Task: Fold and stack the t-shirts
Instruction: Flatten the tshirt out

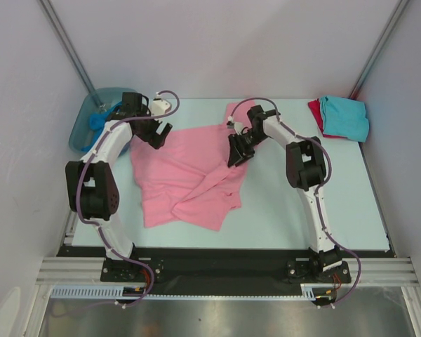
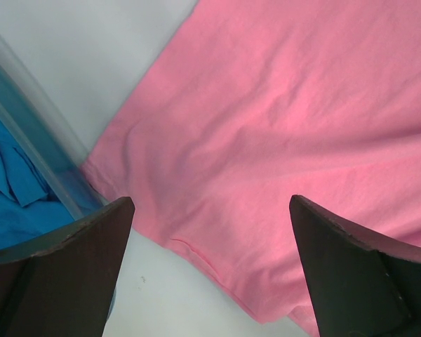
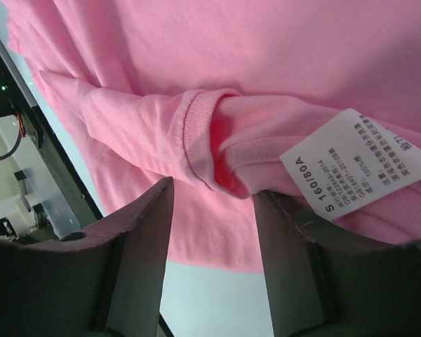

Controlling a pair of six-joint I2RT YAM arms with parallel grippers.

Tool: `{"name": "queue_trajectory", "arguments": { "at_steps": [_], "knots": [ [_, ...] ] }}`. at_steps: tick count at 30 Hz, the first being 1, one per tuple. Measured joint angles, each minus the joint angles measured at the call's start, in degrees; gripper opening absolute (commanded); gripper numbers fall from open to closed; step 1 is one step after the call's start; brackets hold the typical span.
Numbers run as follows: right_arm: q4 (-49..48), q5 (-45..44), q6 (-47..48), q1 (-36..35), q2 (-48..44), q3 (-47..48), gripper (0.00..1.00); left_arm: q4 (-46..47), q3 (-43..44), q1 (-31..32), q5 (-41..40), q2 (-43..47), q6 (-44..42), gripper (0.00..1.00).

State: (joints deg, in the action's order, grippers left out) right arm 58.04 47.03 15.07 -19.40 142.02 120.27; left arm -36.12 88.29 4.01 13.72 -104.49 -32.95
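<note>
A large light pink t-shirt (image 1: 189,175) lies crumpled in the middle of the table, partly folded over itself. My left gripper (image 1: 158,133) hovers over its back left corner, jaws wide open and empty. In the left wrist view the left gripper (image 2: 210,200) frames the pink t-shirt's edge (image 2: 281,126). My right gripper (image 1: 236,151) is at the shirt's right side. It is half open (image 3: 214,188) and closing, with the ribbed collar (image 3: 196,133) and a white size label (image 3: 351,161) just beyond its fingertips. A folded turquoise t-shirt (image 1: 345,118) lies on a red one (image 1: 314,112) at the back right.
A translucent grey-blue tub (image 1: 84,130) stands at the back left, close to my left gripper, with a bright blue t-shirt (image 1: 96,121) inside. The left wrist view shows the tub wall (image 2: 49,161) and the blue cloth (image 2: 14,189). Pale table surface (image 1: 281,210) surrounds the shirts.
</note>
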Motion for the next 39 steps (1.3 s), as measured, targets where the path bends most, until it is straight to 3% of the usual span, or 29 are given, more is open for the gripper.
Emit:
{"name": "queue_trajectory", "arguments": {
  "at_steps": [2,3,5,9,22,28,39],
  "knots": [
    [-0.1,0.0,0.0,-0.4,0.0,0.0,0.48,0.0,0.0,0.0,0.0,-0.2,0.0,1.0],
    [-0.1,-0.1,0.1,-0.5,0.0,0.0,0.36,0.0,0.0,0.0,0.0,-0.3,0.0,1.0],
    [-0.1,-0.1,0.3,-0.7,0.0,0.0,0.28,0.0,0.0,0.0,0.0,-0.4,0.0,1.0],
    [-0.1,-0.2,0.3,-1.0,0.0,0.0,0.01,0.0,0.5,0.0,0.0,-0.7,0.0,1.0],
    [1.4,-4.4,1.3,0.3,-1.3,0.4,0.0,0.0,1.8,0.0,0.1,-1.4,0.0,1.0],
    [5.3,-7.8,4.3,5.1,-6.4,0.3,0.0,0.0,1.8,0.0,0.1,-1.4,0.0,1.0],
    [13.6,-14.3,13.5,16.5,-14.3,-11.1,0.0,0.0,1.8,0.0,0.1,-1.4,-0.1,1.0]
  ]
}}
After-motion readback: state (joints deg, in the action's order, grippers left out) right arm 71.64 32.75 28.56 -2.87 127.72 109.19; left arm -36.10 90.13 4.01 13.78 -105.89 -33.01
